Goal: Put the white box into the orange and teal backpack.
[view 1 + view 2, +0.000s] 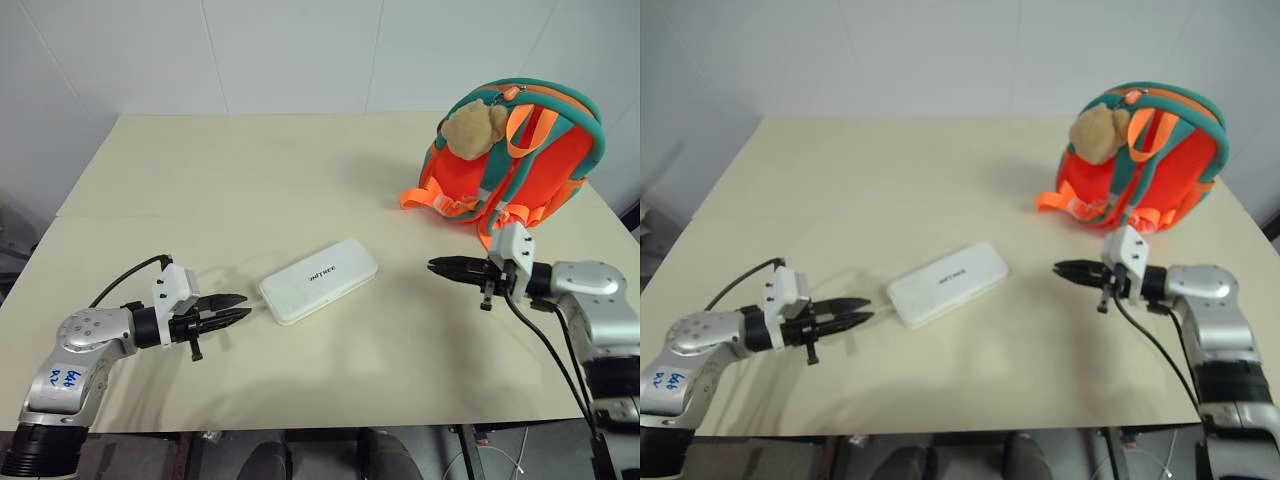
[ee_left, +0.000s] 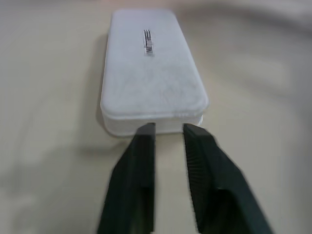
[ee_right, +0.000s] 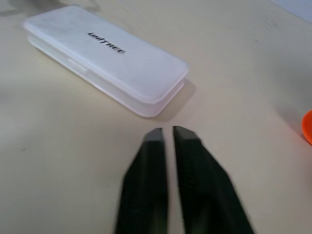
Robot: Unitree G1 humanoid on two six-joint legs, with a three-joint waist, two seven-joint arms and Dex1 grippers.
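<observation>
Right now the white box (image 1: pixel 319 280) lies flat on the tabletop (image 1: pixel 250 170) near its middle, long axis running from about eight o'clock to two o'clock, lid up with the dark lettering showing. The orange and teal backpack (image 1: pixel 520 160) stands upright well apart from it, out at roughly two o'clock from the box, straps and a tan plush bear (image 1: pixel 472 128) facing the robot.

The left gripper (image 1: pixel 238 309) sits just beside the box's near short end, at its eight o'clock, jaws nearly clenched with a thin gap and holding nothing. The right gripper (image 1: pixel 440 265) hovers at the box's three o'clock, apart from it, jaws clenched and empty.

The main risk, as I judge it, is that narrow jaws meeting the box end-on will shove it across the smooth tabletop rather than seize it; they would need to spread first. The case is flat and wide, so a pinch across its thickness at one end could let it pivot or droop once lifted. A slick plastic lid adds a chance of slipping.

The backpack is a second worry: from these views I cannot tell whether its opening is unzipped, and the box looks long, though shorter than the bag, so a skewed entry could catch the trim or tip the bag over.
</observation>
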